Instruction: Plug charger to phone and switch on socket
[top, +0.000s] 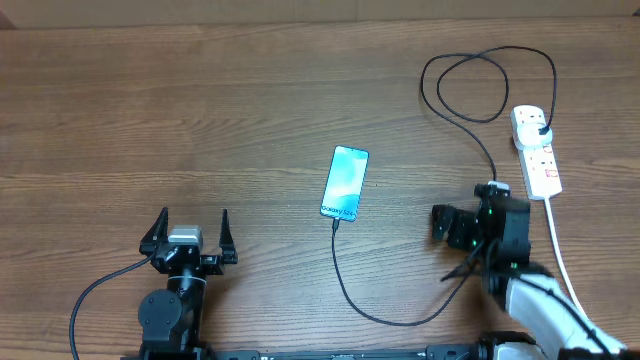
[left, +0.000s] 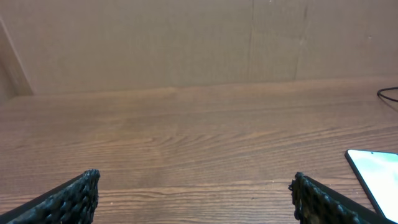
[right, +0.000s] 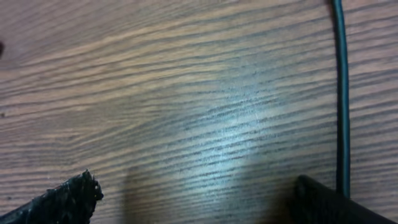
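The phone (top: 345, 182) lies flat mid-table with its screen lit; its corner shows in the left wrist view (left: 376, 171). The black charger cable (top: 400, 322) runs from the phone's near end, curves right under my right arm, loops at the back, and ends in a white plug (top: 541, 130) seated in the white socket strip (top: 538, 160). My left gripper (top: 190, 236) is open and empty, left of the phone (left: 196, 193). My right gripper (top: 466, 208) is open and empty, low over the wood (right: 199, 196), with the cable (right: 341, 93) beside its right finger.
The strip's thick white cord (top: 560, 250) runs toward the front edge, past my right arm. A cable loop (top: 480, 80) lies at the back right. A cardboard wall (left: 199, 37) stands behind the table.
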